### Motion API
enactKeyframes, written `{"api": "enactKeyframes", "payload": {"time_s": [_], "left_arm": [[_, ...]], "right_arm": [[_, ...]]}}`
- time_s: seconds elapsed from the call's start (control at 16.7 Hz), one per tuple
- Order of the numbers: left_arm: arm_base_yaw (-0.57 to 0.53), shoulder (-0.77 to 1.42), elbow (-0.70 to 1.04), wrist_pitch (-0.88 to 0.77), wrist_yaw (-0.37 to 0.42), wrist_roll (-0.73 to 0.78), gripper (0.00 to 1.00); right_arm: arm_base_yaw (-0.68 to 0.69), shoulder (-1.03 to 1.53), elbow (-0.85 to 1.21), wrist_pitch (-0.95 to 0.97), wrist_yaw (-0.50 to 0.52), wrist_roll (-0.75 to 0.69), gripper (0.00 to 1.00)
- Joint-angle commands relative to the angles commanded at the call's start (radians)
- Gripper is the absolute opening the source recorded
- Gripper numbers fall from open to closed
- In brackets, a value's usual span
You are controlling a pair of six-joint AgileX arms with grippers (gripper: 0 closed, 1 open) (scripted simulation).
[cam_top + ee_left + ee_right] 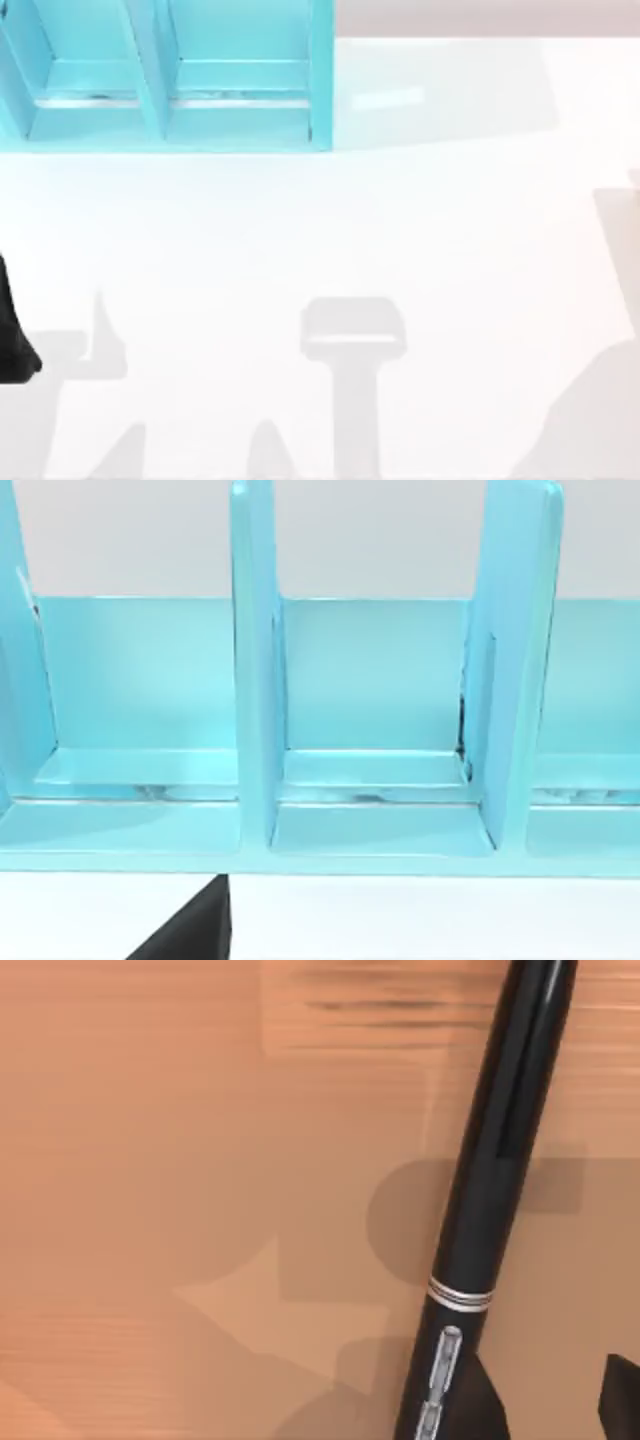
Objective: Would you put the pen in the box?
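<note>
Pen (490,1200), black with a silver band, lies against the right claw (545,1400); whether it is grasped, I cannot tell. It could slip before reaching the blue box (170,80).

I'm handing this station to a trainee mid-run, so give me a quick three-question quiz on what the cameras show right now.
1. True or false: the box stands at the top view's right edge.
2. What colour is the box? A) red B) light blue C) green
3. Fill in: in the right wrist view, the black pen carries a ___ band.
Key: 1 false, it stands at the far left; 2 B; 3 silver.
</note>
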Motion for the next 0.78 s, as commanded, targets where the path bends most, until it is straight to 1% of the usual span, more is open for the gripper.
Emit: {"api": "enactKeyframes", "payload": {"time_s": [0.42, 0.48, 0.78], "left_arm": [[0.0, 0.0, 0.0, 0.0, 0.0, 0.0, 1.0], [0.0, 0.0, 0.0, 0.0, 0.0, 0.0, 1.0], [0.0, 0.0, 0.0, 0.0, 0.0, 0.0, 1.0]], "right_arm": [[0.0, 0.0, 0.0, 0.0, 0.0, 0.0, 0.98], [0.0, 0.0, 0.0, 0.0, 0.0, 0.0, 1.0], [0.0, 0.0, 0.0, 0.0, 0.0, 0.0, 1.0]]}}
